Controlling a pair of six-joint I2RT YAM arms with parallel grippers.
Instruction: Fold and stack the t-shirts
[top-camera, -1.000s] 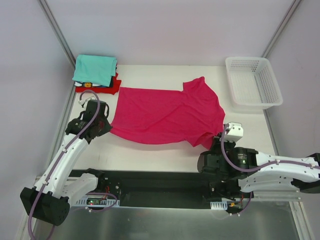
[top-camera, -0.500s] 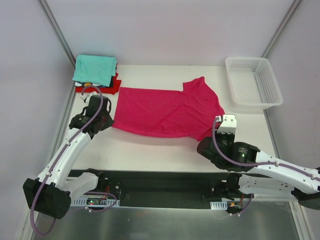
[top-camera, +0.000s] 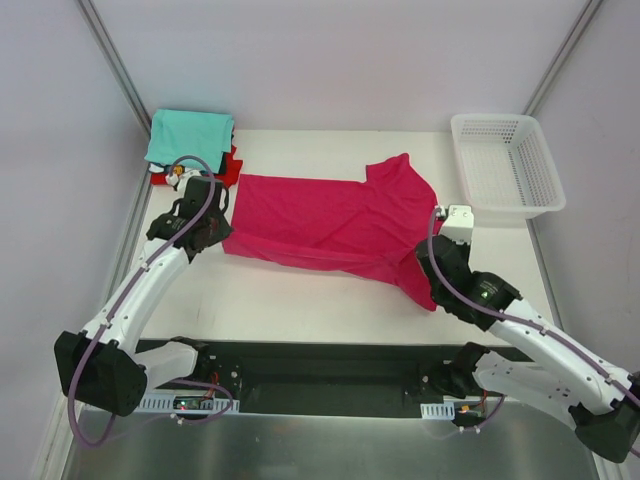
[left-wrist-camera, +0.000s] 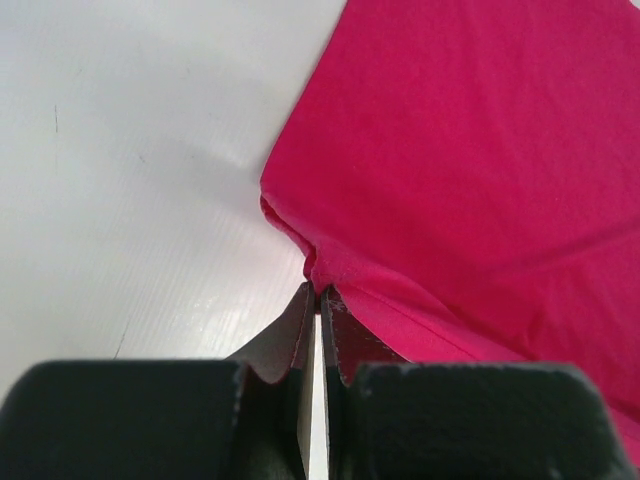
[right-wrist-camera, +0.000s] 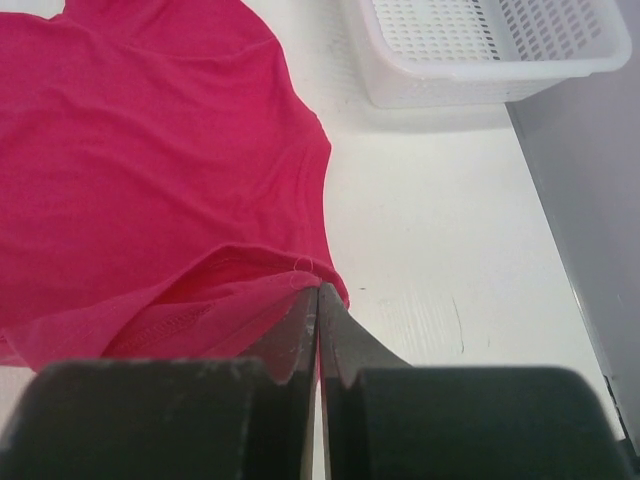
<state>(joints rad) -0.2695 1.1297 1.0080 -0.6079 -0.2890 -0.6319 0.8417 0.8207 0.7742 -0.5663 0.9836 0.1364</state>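
Observation:
A large magenta-pink t-shirt lies spread across the middle of the white table. My left gripper is shut on its near left corner. My right gripper is shut on its near right hem, and that edge is lifted and folded over toward the back. A stack of folded shirts sits at the far left: a teal one on top, a red one under it, and a dark and white one barely showing at the left edge.
A white plastic mesh basket stands at the far right corner and shows in the right wrist view. Grey walls close in left and right. A black rail runs along the table's near edge.
Both grippers have moved away from the near edge toward the back, carrying the shirt's near hem with them. The shirt's near edge now lies farther back and folded over.

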